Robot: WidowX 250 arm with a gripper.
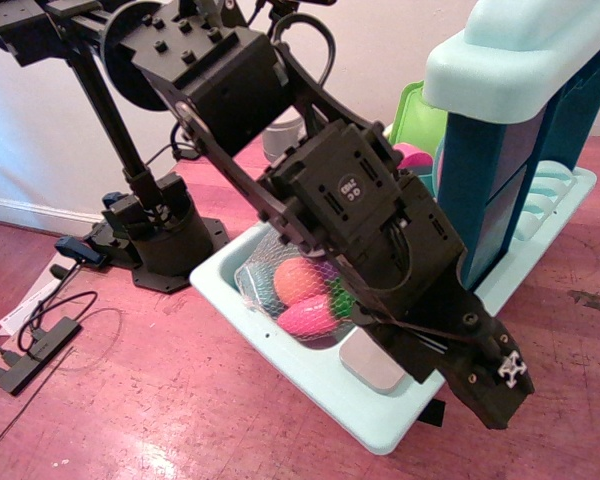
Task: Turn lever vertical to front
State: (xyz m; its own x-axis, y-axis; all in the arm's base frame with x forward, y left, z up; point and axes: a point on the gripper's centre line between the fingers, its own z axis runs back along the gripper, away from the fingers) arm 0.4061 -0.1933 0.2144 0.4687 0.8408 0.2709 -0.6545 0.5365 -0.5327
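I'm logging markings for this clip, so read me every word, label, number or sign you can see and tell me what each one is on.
Small white marking, too blurred to read: on the robot arm's black wrist housing.
White patterned sticker, no readable characters: on the gripper tip.
No other text is visible, and none shows on the mint toy sink or the net bag of toy food.

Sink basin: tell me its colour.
Pale mint green sink, clearest in the observation image, the only view.
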